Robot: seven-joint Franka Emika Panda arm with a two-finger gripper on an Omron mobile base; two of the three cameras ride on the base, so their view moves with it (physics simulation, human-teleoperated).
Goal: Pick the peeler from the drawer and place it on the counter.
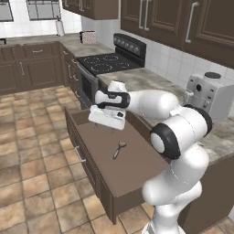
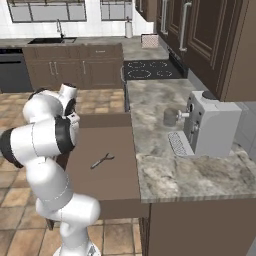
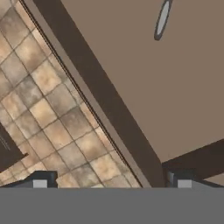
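One peeler lies mid-frame on the open drawer floor in your left base view; your end effector hovers above-left of it, fingers spread, holding nothing. Worktop sits right.

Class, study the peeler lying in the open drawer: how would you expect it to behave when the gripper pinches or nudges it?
The peeler looks slim and metallic, so probably stiff and light. It lies flat on the drawer floor, so a nudge would likely slide or spin it rather than tip it. Its narrow, smooth handle may slip between the fingers of the open gripper unless gripped squarely.
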